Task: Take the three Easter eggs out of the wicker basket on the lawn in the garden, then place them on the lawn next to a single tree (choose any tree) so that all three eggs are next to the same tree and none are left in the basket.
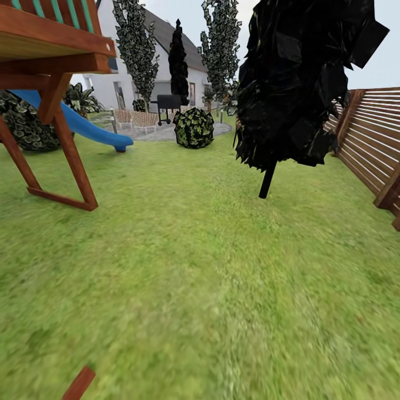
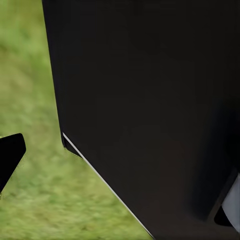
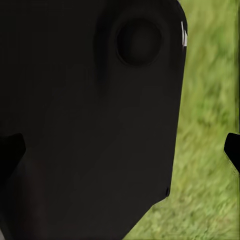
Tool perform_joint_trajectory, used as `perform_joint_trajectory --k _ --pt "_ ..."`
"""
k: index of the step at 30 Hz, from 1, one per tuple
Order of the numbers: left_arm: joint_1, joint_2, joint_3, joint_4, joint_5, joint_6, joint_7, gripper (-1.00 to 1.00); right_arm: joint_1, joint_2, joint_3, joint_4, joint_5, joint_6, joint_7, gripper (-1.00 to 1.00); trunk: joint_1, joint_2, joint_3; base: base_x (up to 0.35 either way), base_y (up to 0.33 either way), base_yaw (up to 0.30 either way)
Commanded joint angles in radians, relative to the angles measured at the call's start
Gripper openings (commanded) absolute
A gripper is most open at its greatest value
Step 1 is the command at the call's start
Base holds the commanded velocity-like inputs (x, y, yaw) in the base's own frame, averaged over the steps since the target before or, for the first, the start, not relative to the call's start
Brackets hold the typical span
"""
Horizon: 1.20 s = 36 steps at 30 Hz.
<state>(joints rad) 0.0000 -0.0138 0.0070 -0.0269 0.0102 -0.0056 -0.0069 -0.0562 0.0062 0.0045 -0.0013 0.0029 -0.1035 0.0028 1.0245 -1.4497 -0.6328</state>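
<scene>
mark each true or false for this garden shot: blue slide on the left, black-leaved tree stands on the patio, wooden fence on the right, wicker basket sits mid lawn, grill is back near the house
1. A blue slide comes down from the wooden play frame at the left. True.
2. The black-leaved tree stands on the paved patio. False: its thin dark trunk meets the lawn, to the right of centre.
3. A slatted wooden fence runs along the right side. True.
4. A wicker basket sits in the middle of the lawn. False: the open grass in the head view holds no basket.
5. A dark grill stands on the patio near the white house. True.
</scene>
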Motion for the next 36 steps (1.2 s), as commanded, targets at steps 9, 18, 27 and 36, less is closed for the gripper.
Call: perform_joint_trajectory --k 9,18,27,36 --pt "0.000 0.000 0.001 -0.001 0.002 -0.001 0.001 1.00 -0.001 -0.003 -0.003 0.000 -0.004 -0.014 0.000 1.00 0.001 0.000 -0.001 0.337 0.000 0.000" --pt "0.000 0.000 0.001 -0.001 0.002 -0.001 0.001 1.00 -0.001 -0.002 -0.003 0.002 -0.004 -0.015 -0.001 1.00 0.001 0.000 -0.001 0.340 0.000 0.003" --pt "0.000 0.000 0.001 -0.001 0.002 -0.001 0.001 1.00 -0.002 -0.002 -0.003 0.002 -0.004 -0.015 0.000 1.00 0.001 0.000 -0.001 0.340 0.000 0.139" --pt "0.000 0.000 0.001 -0.001 0.002 -0.001 0.001 1.00 -0.001 -0.003 -0.005 0.002 -0.006 -0.015 -0.001 1.00 0.001 0.000 -0.001 0.340 0.000 0.010"
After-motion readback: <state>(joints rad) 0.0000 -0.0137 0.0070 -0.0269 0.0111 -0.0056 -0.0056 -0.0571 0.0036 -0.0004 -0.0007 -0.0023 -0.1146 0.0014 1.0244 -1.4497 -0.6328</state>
